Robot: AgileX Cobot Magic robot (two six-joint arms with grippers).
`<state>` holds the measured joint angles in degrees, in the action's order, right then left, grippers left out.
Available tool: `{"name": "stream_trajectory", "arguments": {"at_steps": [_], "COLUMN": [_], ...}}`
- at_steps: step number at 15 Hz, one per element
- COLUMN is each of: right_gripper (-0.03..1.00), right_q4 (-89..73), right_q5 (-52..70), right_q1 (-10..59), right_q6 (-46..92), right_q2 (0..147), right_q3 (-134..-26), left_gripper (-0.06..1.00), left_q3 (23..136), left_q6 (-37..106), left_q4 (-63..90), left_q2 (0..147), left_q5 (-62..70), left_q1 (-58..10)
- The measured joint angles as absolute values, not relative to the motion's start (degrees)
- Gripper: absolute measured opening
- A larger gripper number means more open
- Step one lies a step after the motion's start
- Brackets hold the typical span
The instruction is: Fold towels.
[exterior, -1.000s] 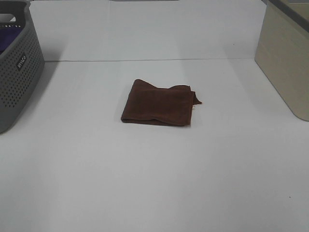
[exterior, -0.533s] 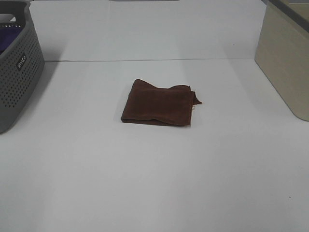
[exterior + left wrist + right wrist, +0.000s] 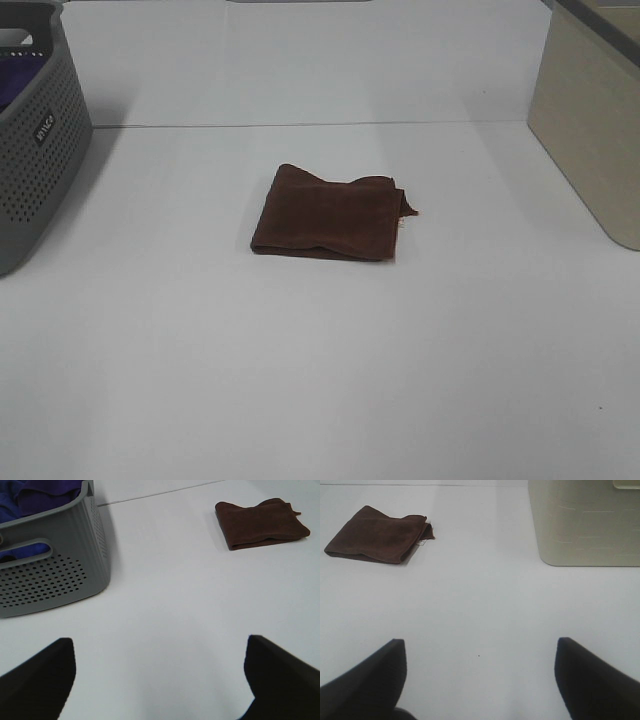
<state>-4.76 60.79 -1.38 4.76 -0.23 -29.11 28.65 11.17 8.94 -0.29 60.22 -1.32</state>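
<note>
A folded brown towel (image 3: 326, 213) lies flat on the white table (image 3: 320, 350), near its middle. It also shows in the left wrist view (image 3: 260, 523) and in the right wrist view (image 3: 377, 535). Neither arm shows in the exterior high view. My left gripper (image 3: 160, 680) is open and empty, well back from the towel over bare table. My right gripper (image 3: 480, 680) is open and empty, also well back from the towel. Blue and purple cloth (image 3: 35, 495) lies inside the grey basket.
A grey perforated laundry basket (image 3: 35, 130) stands at the far left, also in the left wrist view (image 3: 50, 575). A beige bin (image 3: 590, 120) stands at the right edge, also in the right wrist view (image 3: 585, 522).
</note>
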Motion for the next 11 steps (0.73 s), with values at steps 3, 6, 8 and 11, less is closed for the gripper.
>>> {"name": "stream_trajectory", "arguments": {"at_steps": [3, 6, 8, 11], "right_gripper": [0.79, 0.79, 0.79, 0.79], "right_q4": [-4.76, -4.76, -4.76, -4.76], "right_q5": [60.79, 60.79, 60.79, 60.79], "right_q1": [-1.38, -1.38, -1.38, -1.38], "right_q6": [4.76, 4.76, 4.76, 4.76], "right_q2": [-0.23, -0.23, -0.23, -0.23], "right_q3": [-29.11, -29.11, -29.11, -29.11], "left_gripper": [0.85, 0.85, 0.85, 0.85], "left_q3": [28.65, 28.65, 28.65, 28.65], "left_q6": [11.17, 11.17, 11.17, 11.17], "left_q4": [8.94, 8.94, 8.94, 8.94], "left_q2": [-0.29, -0.29, -0.29, -0.29], "left_q5": [60.22, 60.22, 60.22, 60.22], "left_q1": [-1.32, -1.32, -1.32, -1.32]}}
